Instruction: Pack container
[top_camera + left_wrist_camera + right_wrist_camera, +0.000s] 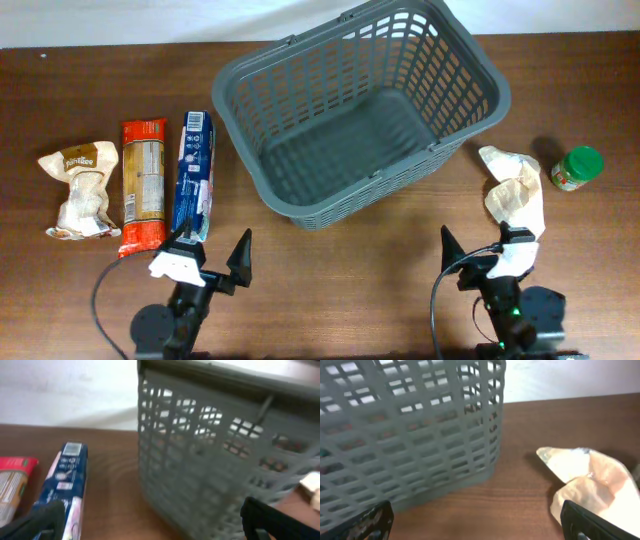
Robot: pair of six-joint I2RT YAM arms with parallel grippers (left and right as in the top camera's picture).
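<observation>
While both arms wait at the near edge of the table (pixel 340 285), in front of the container (pixel 420 70), the left gripper (pixel 213 252) holds its fingers spread wide around bare air, and the right gripper (pixel 480 250) is spread just the same. Left of the container lie three packs side by side: a blue packet (pixel 192 175) nearest it, a red packet (pixel 143 185) next, a pale bag (pixel 82 190) outermost. Right of the container lies a crumpled bag (pixel 515 190), with a green-lidded jar (pixel 577 167) standing farther out. The container itself stands upright and skewed at the far middle of the table, its grey floor in plain sight.
</observation>
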